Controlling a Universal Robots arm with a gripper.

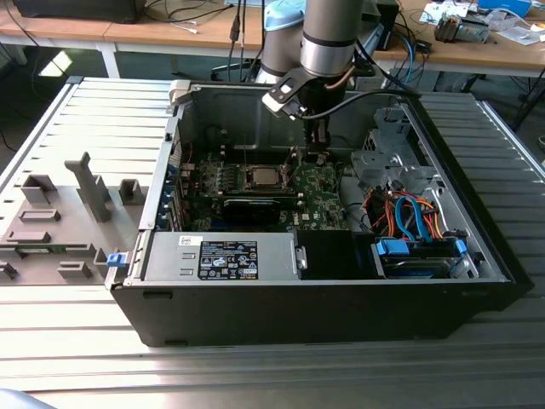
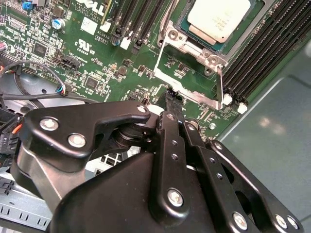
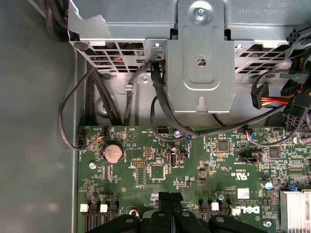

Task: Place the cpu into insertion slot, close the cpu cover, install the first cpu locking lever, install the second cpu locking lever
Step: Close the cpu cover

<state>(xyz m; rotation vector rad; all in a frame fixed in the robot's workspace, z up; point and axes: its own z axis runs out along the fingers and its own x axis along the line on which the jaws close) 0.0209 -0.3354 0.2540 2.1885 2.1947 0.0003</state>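
Since the cpu (image 2: 218, 18) lies flat in the insertion slot (image 2: 194, 46), shiny top up, I think it's light, stiff and easy to scratch, so hold it by the edges only. The pincer (image 2: 172, 99) is closed w/ nothing in it, tip just beside the open metal cpu cover.

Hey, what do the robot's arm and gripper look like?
The arm is a silvery-grey cylinder with a dark band and a light blue joint cap behind it. A small pale camera housing sits at the wrist, with black cables looping off. The gripper is matte black: flat linkage bars pinned with silver screws, narrowing to slim fingers.
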